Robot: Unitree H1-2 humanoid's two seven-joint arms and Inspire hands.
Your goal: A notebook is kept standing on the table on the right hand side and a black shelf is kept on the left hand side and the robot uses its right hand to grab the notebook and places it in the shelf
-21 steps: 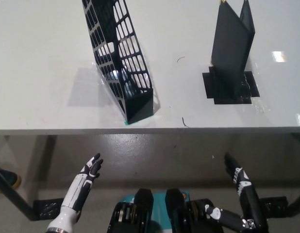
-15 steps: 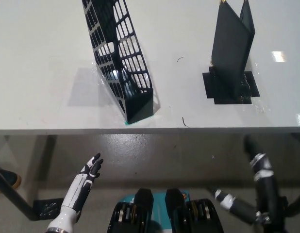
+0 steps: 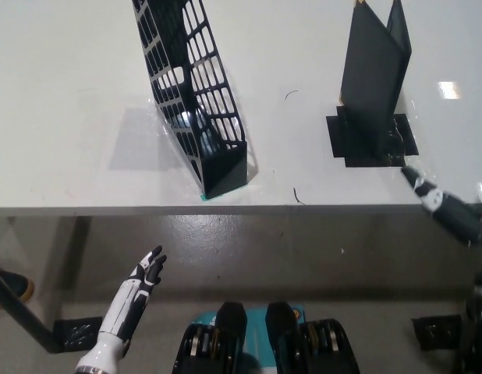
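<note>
A black notebook (image 3: 372,66) stands upright and slightly spread on a black tape patch (image 3: 370,142) at the table's right. The black mesh shelf (image 3: 196,93) stands at the left, its open side facing up. My black right hand (image 3: 437,204) is raised at the table's front right edge, just right of and below the notebook's base, fingers stretched out, holding nothing. My white left hand (image 3: 145,274) rests open below the table edge at the lower left.
The white table (image 3: 69,117) has its front edge running across the middle of the picture. Grey floor and table legs show below it. Bright glare spots lie at the table's far right.
My right hand has risen from below the table edge to the front right edge near the notebook. The left hand, the notebook and the shelf have not moved.
</note>
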